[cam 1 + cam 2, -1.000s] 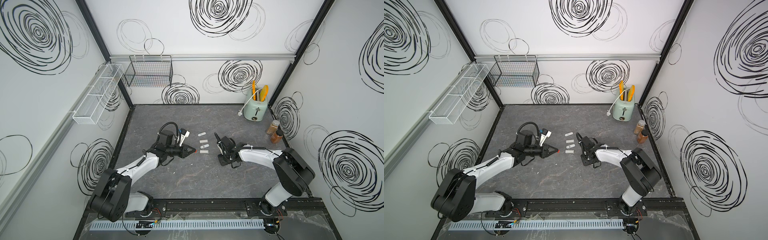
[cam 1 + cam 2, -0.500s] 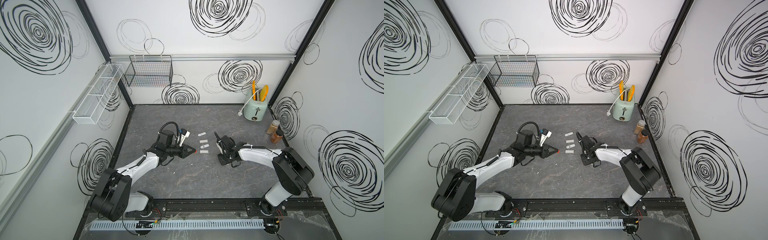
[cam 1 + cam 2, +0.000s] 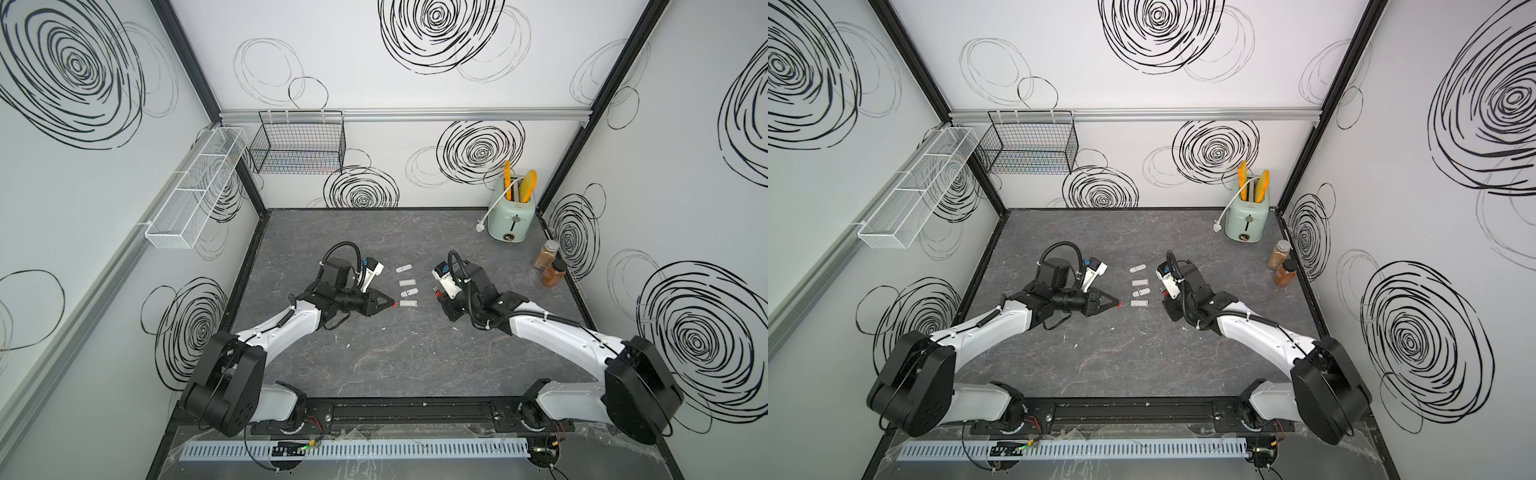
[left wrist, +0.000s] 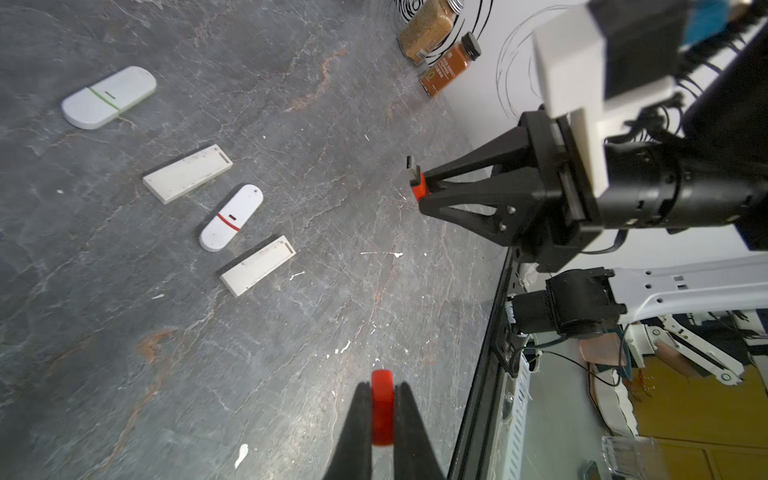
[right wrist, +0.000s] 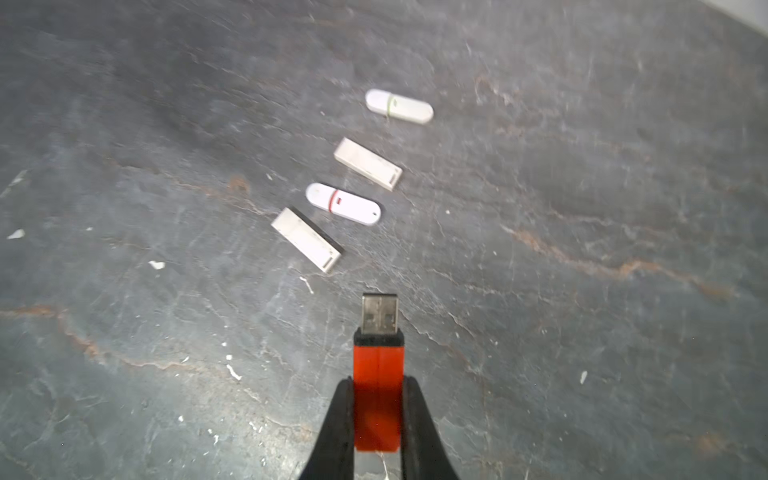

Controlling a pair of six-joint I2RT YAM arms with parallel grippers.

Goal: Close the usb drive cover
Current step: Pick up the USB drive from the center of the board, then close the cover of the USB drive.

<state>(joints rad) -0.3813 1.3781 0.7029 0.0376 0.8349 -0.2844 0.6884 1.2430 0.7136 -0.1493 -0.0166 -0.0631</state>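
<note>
The red USB drive (image 5: 378, 365) sits between the fingers of my right gripper (image 5: 377, 386), which is shut on its body. Its bare metal plug (image 5: 379, 313) sticks out past the fingertips. My left gripper (image 4: 382, 399) is shut on the small red cover (image 4: 382, 409). In both top views the left gripper (image 3: 392, 305) (image 3: 1119, 304) and the right gripper (image 3: 437, 293) (image 3: 1165, 295) face each other above the table, with a gap between them. The left wrist view shows the right gripper (image 4: 419, 189) with the drive (image 4: 417, 187) some way off from the cover.
Several white USB drives (image 3: 408, 293) (image 5: 343, 203) (image 4: 230, 218) lie in a column on the grey table between the grippers. A mint toaster (image 3: 511, 216) and two spice jars (image 3: 550, 266) stand at the back right. Wire baskets (image 3: 299, 145) (image 3: 195, 191) hang on the walls.
My right gripper's jaws have closed tight on the red drive. My left arm has stayed almost where it was, but my right arm has changed its pose.
</note>
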